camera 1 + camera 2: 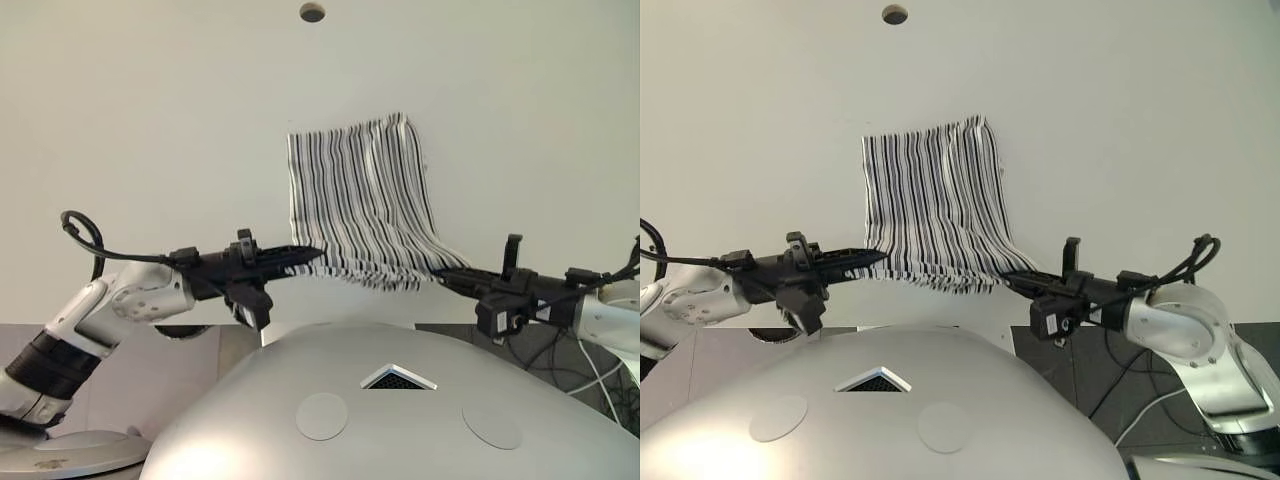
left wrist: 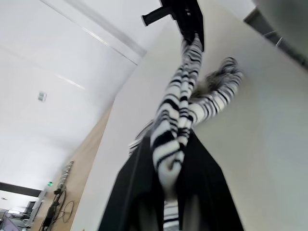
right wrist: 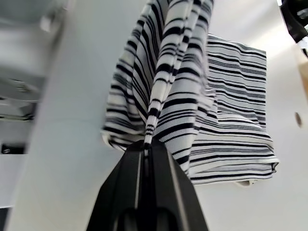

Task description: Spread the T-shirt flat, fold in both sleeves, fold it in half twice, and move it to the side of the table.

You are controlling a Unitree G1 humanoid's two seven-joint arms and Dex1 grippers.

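Observation:
A black-and-white striped T-shirt (image 1: 360,195) lies partly folded on the white table (image 1: 150,120), its far part flat and its near edge lifted off the surface. My left gripper (image 1: 312,254) is shut on the near left corner of the T-shirt (image 2: 175,139). At the near right corner my right gripper (image 1: 443,270) is shut on the cloth too, the T-shirt (image 3: 192,91) bunching up just ahead of its jaws. Both grippers hold the near edge at about the same height, so the cloth sags between them.
A small round hole (image 1: 312,12) sits in the table at the far side. Bare white table surface surrounds the shirt on the left, right and far sides. Cables (image 1: 590,375) hang below the right arm, off the table's near edge.

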